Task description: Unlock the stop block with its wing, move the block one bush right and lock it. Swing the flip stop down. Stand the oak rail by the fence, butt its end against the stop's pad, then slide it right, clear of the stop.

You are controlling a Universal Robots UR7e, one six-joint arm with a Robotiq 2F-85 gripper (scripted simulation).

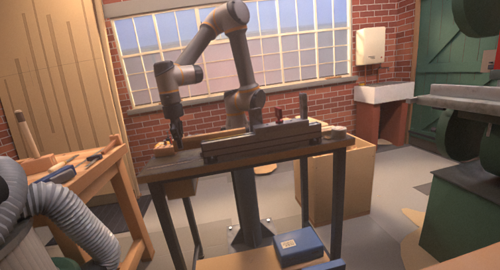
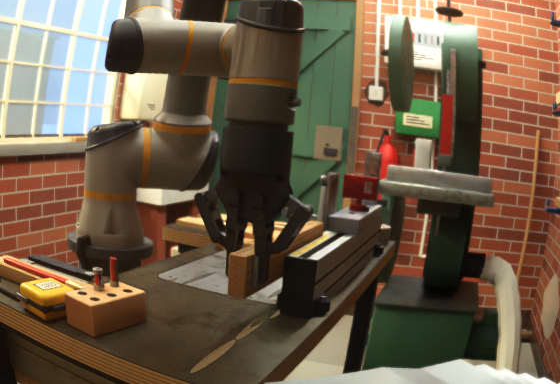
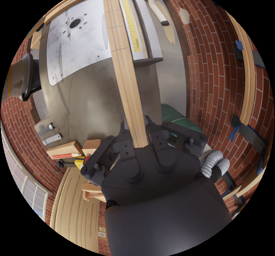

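The far end of the oak rail is hidden behind the fence, so I cannot tell how it stands against the stop's pad. The rail stands on edge on the bench, close along the fence's inner side, with my gripper closed around its near left end. The stop block sits on top of the fence with its red wing upright. The grey flip stop stands up near the block's right end. A yellow scale runs along the fence beside the rail.
The robot's base column rises behind the bench. A wooden pin block and a yellow tape measure sit at the bench's left end. A bandsaw stands past the right end. A grey insert plate lies in the benchtop.
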